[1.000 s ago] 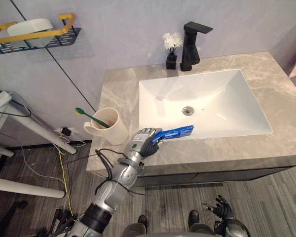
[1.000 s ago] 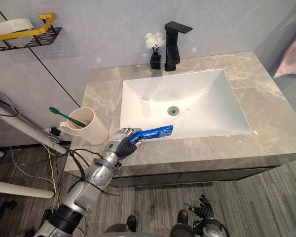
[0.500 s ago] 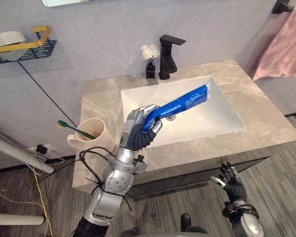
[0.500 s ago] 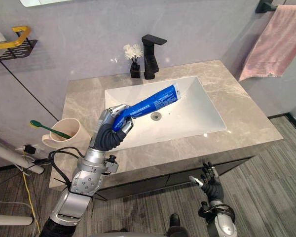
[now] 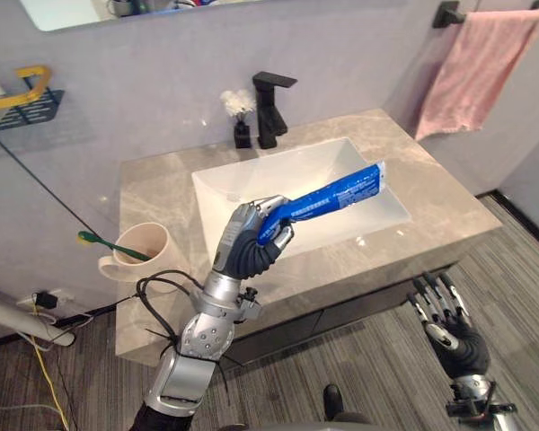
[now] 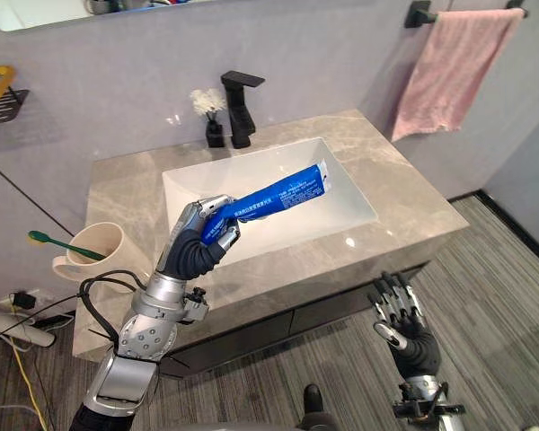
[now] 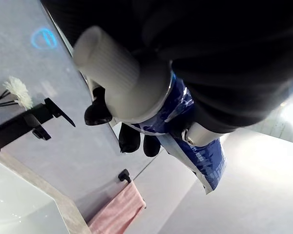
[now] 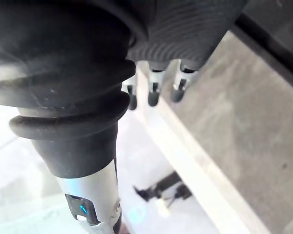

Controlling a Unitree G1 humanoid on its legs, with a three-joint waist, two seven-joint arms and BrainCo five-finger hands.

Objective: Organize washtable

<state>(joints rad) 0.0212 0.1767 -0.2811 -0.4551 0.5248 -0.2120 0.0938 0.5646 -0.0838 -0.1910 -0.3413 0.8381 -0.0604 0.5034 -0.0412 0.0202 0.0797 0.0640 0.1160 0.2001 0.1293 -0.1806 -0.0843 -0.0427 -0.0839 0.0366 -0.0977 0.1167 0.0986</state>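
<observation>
**Tube (image 5: 337,193) lifted clear of the sink (image 5: 242,184)**

Raised from the sink's front edge, where it was a second ago, the tube now slants in the air above the basin. The right hand (image 5: 454,337) has come up into view below the tabletop's front.

The grey marble tabletop (image 5: 431,202) has the white sink set in its middle. A pink towel (image 5: 472,72) hangs at the far right. The left hand (image 5: 247,247) is clamped on the tube's cap end, fingers curled round it. The blue tube points up and to the right and touches nothing else. The right hand holds nothing, with its fingers straight and spread. A beige cup (image 5: 139,251) stands at the tabletop's left edge. A black faucet (image 5: 268,108) stands behind the sink, with a small black vase (image 5: 242,135) of white flowers just to its left. A green toothbrush (image 5: 108,245) leans out of the cup.
</observation>
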